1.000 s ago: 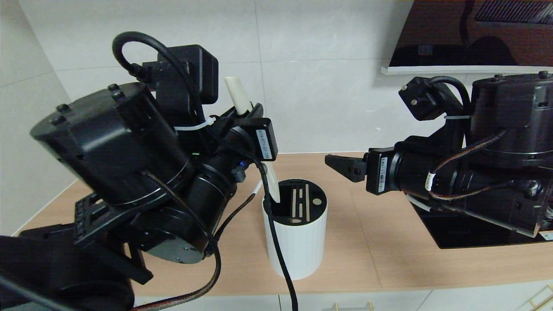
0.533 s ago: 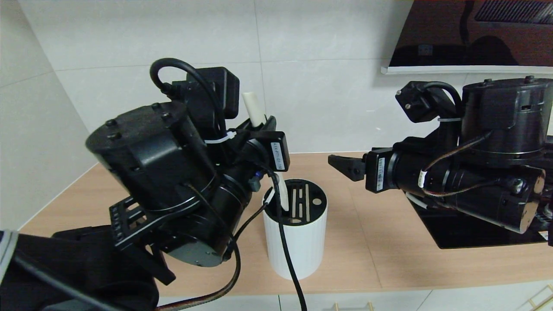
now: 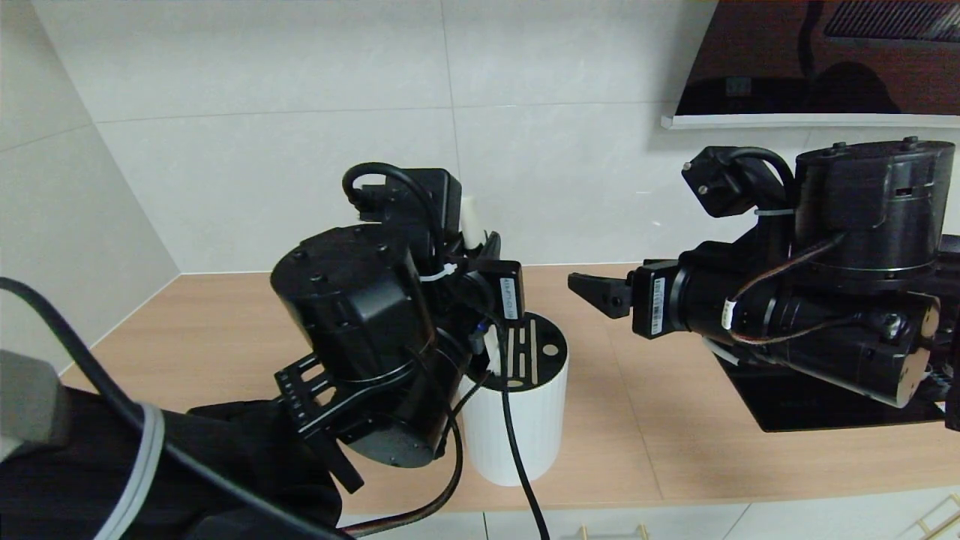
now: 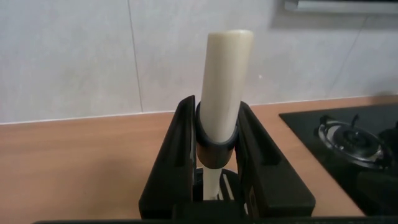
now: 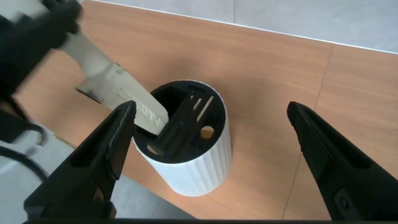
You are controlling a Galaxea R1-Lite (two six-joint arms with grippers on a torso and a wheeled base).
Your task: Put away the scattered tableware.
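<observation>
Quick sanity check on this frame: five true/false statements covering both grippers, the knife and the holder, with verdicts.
1. The left gripper is shut on a cream-handled knife. True.
2. The knife's blade enters the black slotted top of the white holder. True.
3. The right gripper holds a spoon. False: it is open and empty, off to the holder's right.
4. The holder lies on its side. False: it stands upright on the wooden counter.
5. A black cooktop is set into the counter on the robot's right of the holder. True.
</observation>
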